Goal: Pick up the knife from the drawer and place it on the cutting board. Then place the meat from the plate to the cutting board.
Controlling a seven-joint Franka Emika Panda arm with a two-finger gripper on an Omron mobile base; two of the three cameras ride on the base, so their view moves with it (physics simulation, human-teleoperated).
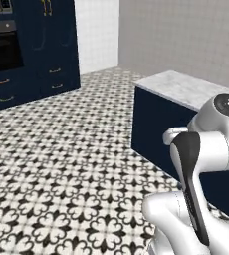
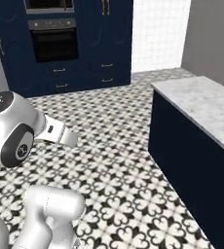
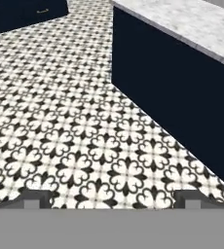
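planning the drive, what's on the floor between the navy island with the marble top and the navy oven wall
Just bare black-and-white patterned tile floor between the navy marble-topped island and the navy oven wall, seen in both base views.

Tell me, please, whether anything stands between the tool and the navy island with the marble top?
Nothing visible does. The open tool hangs over the patterned floor tiles, and in the hand view only those tiles lie between it and the island.
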